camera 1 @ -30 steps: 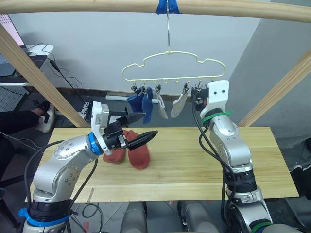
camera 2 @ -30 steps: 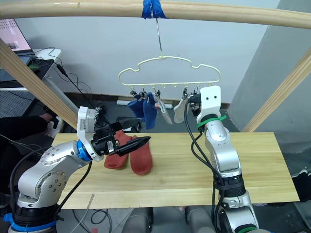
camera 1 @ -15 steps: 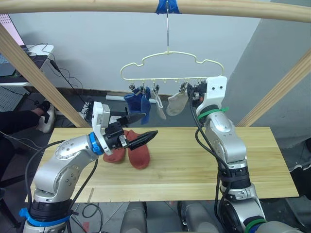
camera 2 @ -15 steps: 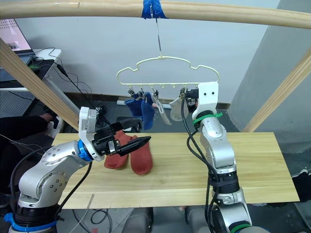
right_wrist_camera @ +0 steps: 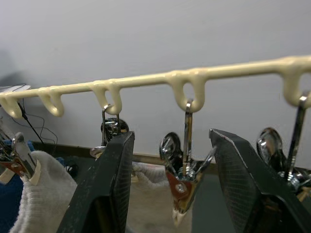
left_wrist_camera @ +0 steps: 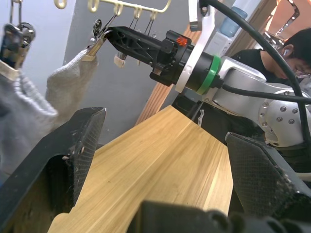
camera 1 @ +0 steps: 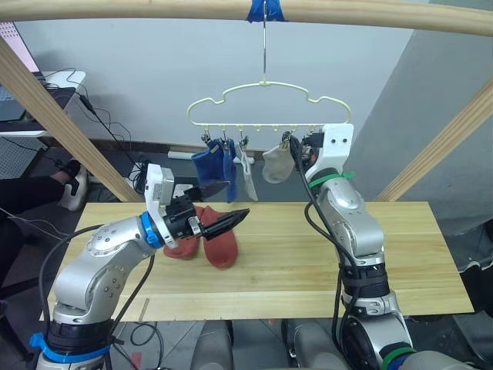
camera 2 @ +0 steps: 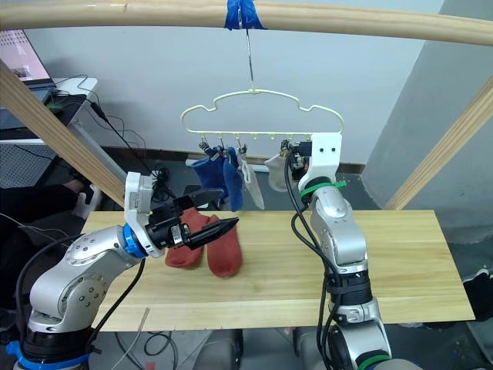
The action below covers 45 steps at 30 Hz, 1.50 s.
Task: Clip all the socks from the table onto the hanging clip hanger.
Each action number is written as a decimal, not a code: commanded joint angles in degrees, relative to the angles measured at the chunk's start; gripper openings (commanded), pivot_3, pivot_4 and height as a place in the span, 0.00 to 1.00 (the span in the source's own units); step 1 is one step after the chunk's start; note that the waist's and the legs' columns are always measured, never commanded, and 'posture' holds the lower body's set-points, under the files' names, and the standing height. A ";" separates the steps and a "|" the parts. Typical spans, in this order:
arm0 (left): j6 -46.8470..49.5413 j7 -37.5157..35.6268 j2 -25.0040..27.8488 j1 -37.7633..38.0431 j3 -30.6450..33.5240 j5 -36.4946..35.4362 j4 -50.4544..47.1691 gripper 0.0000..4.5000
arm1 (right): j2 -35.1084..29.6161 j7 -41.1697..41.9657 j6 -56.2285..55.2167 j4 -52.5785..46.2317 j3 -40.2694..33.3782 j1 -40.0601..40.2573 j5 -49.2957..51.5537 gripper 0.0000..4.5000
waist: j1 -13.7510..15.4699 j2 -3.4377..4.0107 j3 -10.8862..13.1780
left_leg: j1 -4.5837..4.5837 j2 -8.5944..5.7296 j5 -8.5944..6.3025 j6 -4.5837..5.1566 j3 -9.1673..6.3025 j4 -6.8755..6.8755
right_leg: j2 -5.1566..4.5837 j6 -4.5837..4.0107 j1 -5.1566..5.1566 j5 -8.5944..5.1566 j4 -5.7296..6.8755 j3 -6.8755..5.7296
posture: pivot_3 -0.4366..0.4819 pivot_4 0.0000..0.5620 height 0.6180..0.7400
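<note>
The pale-yellow clip hanger (camera 1: 254,123) hangs by its hook from the top pole. Two blue socks (camera 1: 216,162) and two light grey socks (camera 1: 274,166) are clipped to it. Two rust-red socks (camera 1: 219,247) lie side by side on the left part of the table (camera 1: 308,254). My left gripper (camera 1: 229,202) hovers open and empty well above the table. My right gripper (camera 1: 296,150) is raised to the hanger's lower bar beside the right grey sock. In the right wrist view it (right_wrist_camera: 171,138) stands open with an empty silver clip (right_wrist_camera: 183,182) hanging between its fingers.
Thick wooden frame poles slant down at both sides (camera 1: 46,116) and a beam with blue tape (camera 1: 266,11) runs overhead. A desk with cables (camera 1: 54,85) stands at the far left. A seated person (left_wrist_camera: 296,48) is beyond the table's right end.
My right gripper has moved left along the hanger's bar, and the hanger with its socks has swung left with it. The left arm has held still.
</note>
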 commanded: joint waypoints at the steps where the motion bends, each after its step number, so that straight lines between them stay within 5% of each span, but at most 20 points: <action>1: -1.08 0.38 0.13 0.47 0.39 0.02 -2.58 1.00 | 0.47 -0.19 -0.64 -0.58 -0.28 -1.97 0.74 0.57 | 0.00 0.00 0.00 | 0.00 0.00 0.00 0.00 0.00 0.00 | 0.00 0.00 0.00 0.00 0.00 0.01 | 0.54 0.40 1.00; 11: -1.17 0.44 0.14 0.76 0.50 0.36 -2.68 1.00 | 0.58 -0.20 -1.35 0.26 -0.44 -2.76 0.41 0.57 | 0.43 0.01 0.00 | 0.00 0.00 0.00 0.00 0.00 0.00 | 0.00 0.00 -0.03 0.00 0.04 -0.01 | 0.54 0.40 1.00; 20: -1.27 0.40 0.03 0.62 0.25 0.63 -2.55 1.00 | 0.69 0.24 -1.35 0.01 -0.15 -2.62 0.55 0.05 | 0.58 0.01 0.00 | 0.00 0.00 0.00 0.00 0.00 0.00 | 0.00 0.00 -0.03 0.00 0.04 0.00 | 0.54 0.39 1.00; 29: -0.05 2.38 0.16 2.28 -0.34 2.68 -0.32 1.00 | -0.37 2.97 1.08 -1.65 -0.64 -1.61 2.85 0.05 | 0.65 0.01 0.00 | 0.00 0.00 0.00 0.00 0.01 0.00 | 0.00 0.00 -0.03 0.00 0.03 0.00 | 0.54 0.38 1.00; 34: -3.63 5.38 2.03 4.94 -4.11 14.31 8.86 1.00 | -4.93 6.87 7.75 -4.51 -3.52 -1.45 7.58 0.05 | 0.74 0.02 0.01 | 0.01 0.00 0.00 0.00 0.01 -0.01 | 0.00 0.00 -0.05 0.00 0.04 0.01 | 0.51 0.37 1.00; 45: -18.02 15.93 -7.70 -4.85 -10.85 32.44 37.21 1.00 | -11.17 9.20 24.17 -6.49 -11.35 -4.68 20.31 0.05 | 0.93 0.00 0.00 | -0.01 -0.06 0.00 0.01 0.05 0.04 | -0.04 -0.01 -0.05 0.00 0.08 0.02 | 0.45 0.39 1.00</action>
